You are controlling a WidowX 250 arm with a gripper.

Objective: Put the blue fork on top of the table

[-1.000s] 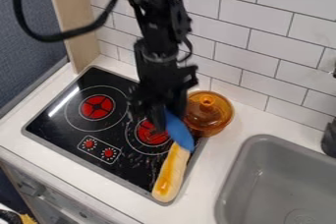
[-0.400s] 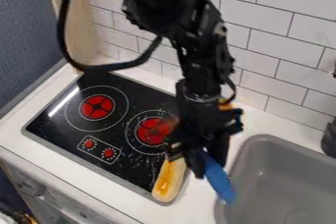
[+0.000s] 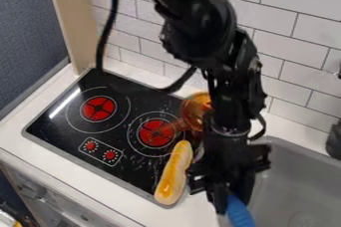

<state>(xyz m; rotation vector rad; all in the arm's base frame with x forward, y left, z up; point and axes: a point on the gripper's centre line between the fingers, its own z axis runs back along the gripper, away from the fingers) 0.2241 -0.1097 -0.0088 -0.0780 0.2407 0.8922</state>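
Because the pincer (image 3: pixel 230 197) pinches the blue fork (image 3: pixel 240 213) beside the left edge of the sink (image 3: pixel 289 186), an early release could tip it into the basin; a loose hold might let it twist off the worktop (image 3: pixel 192 215).

No lettering, labels, brand names, numbers or signs can be read on anything in view.
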